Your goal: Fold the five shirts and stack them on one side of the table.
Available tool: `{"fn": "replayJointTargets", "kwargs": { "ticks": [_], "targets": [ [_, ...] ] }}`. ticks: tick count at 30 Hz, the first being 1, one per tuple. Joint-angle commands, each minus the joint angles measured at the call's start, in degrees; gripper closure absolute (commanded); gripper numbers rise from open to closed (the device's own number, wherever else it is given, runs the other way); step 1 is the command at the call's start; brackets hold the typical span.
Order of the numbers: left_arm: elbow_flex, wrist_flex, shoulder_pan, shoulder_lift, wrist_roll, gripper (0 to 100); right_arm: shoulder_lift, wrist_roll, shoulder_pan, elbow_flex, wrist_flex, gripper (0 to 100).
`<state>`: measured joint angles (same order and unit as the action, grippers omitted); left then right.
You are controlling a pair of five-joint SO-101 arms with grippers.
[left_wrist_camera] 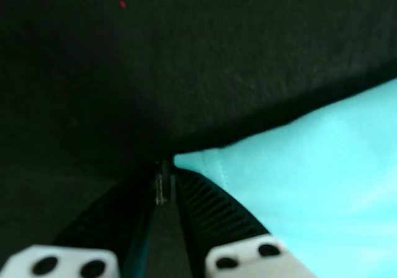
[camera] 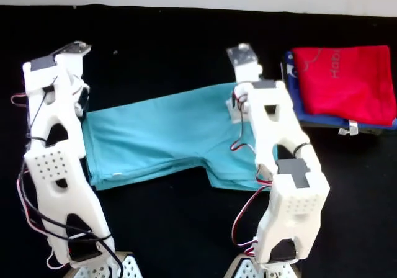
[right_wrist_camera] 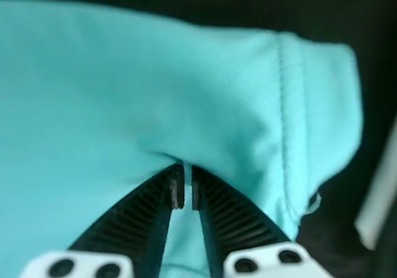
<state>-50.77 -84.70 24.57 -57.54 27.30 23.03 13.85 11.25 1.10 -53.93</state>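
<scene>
**Item in work:** teal shirt (camera: 161, 135), lying mostly flat w/ some folds on the black table (camera: 155, 42), between the two arms.

**Finished stack:** red shirt (camera: 347, 79) on top of a blue shirt (camera: 296, 98), at the far right side of the table, near the R arm.

**Tool state:**
- R gripper (right_wrist_camera: 184, 191): jaws together, clamped on a pucker of teal fabric close to a stitched hem.
- L gripper (left_wrist_camera: 164, 188): jaws nearly together at the shirt's corner. A pinch on the fabric edge seems likely, but the contact pt. is too dark to confirm.

**Risks, judged from this pos.:**
- L grip sits at the very edge, so any pull may slip the corner out and drop one side.
- Unequal lift or travel btw. the arms would skew the fold line.
- R arm works near the stack, so trailing fabric may drag the red shirt off.
</scene>
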Motion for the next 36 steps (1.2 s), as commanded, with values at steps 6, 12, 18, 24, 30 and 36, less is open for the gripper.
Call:
{"fn": "replayJointTargets", "kwargs": {
  "ticks": [6, 12, 18, 24, 30, 36],
  "targets": [
    [-32.5, -17.5, -1.0, -8.4, -2.2, 99, -0.6, -0.4, 0.8, 19.5, -21.8, 96.4],
    [-19.3, -17.7, -0.9, 2.5, -3.0, 99, -0.7, -0.5, 3.6, 26.2, -30.9, 96.6],
    [9.7, -16.8, -1.6, 25.5, -2.6, 99, -0.7, -0.5, 9.7, 28.6, -35.9, 99.1],
    [39.6, -10.3, -4.5, 44.7, -2.7, 99, -0.7, -0.5, 11.8, 28.2, -37.8, 99.1],
    [72.0, 5.4, -8.3, 66.1, -2.7, 99, -3.4, -0.4, 11.9, 27.5, -40.8, 99.1],
    [91.5, 15.0, -8.0, 76.3, -2.5, 99, -13.9, -0.3, 11.8, 12.4, -36.9, 99.1]
  ]
}}
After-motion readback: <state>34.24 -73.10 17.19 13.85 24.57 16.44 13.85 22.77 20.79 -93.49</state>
